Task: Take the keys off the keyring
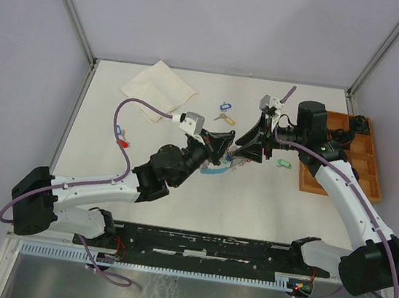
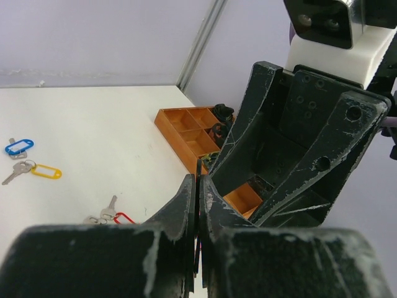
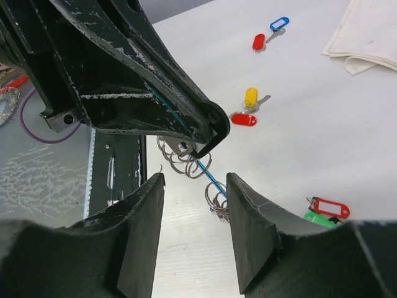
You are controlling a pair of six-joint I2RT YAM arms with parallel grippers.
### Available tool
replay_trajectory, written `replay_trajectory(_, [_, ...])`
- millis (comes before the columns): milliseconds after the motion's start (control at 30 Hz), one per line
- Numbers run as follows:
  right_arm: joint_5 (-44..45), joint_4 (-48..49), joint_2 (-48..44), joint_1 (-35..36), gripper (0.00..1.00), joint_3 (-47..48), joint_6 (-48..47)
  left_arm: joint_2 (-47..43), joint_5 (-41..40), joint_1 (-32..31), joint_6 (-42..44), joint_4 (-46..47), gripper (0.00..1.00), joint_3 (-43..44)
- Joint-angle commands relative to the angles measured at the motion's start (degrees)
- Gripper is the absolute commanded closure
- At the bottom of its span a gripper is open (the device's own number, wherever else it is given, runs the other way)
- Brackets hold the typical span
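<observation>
My left gripper (image 1: 223,150) is shut on the keyring (image 3: 209,176), a thin light-blue band that runs down from the left fingertips (image 3: 209,127) with silver split rings bunched on it. In the top view the band (image 1: 215,170) curves just below both grippers. My right gripper (image 3: 193,186) is open, its jaws standing either side of the band and rings without touching them. In the left wrist view my left jaws (image 2: 198,180) are pressed together on a thin dark edge. Loose keys lie on the table: blue tag (image 3: 279,23), yellow tag (image 3: 250,96), red tags (image 3: 243,119).
An orange compartment tray (image 1: 344,164) stands at the right edge. A folded cream cloth (image 1: 157,88) lies at the back left. A green-tagged key (image 1: 282,163) lies next to the tray, and blue-tagged (image 1: 225,106) and yellow-tagged (image 1: 224,118) keys lie behind the grippers.
</observation>
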Motion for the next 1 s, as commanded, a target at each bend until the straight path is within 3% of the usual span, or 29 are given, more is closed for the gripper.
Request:
replay_trajectory(0, [-2.8, 7.2, -0.1, -0.3, 0.47, -0.2, 6.4, -0.5, 1.3, -0.5, 0.2, 8.8, 0.97, -0.1])
replay_trajectory(300, [-8.4, 10.0, 0.9, -1.6, 0.39, 0.3, 10.7, -2.7, 9.5, -0.4, 6.3, 11.1, 0.97, -1.3])
replay_trajectory(533, [-12.6, 10.3, -0.4, -1.5, 0.40, 0.6, 10.6, -3.2, 14.2, -0.3, 7.7, 11.4, 0.97, -0.8])
replay_trajectory(733, [-15.7, 9.4, -0.8, -1.2, 0.49, 1.1, 9.5, -2.8, 16.2, -0.2, 7.0, 12.5, 0.97, -0.5])
replay_trajectory(967, [-19.1, -6.6, 0.8, -0.7, 0.61, 6.2, -2.7, -2.3, 18.0, 0.0, 5.6, 14.9, 0.97, -0.7])
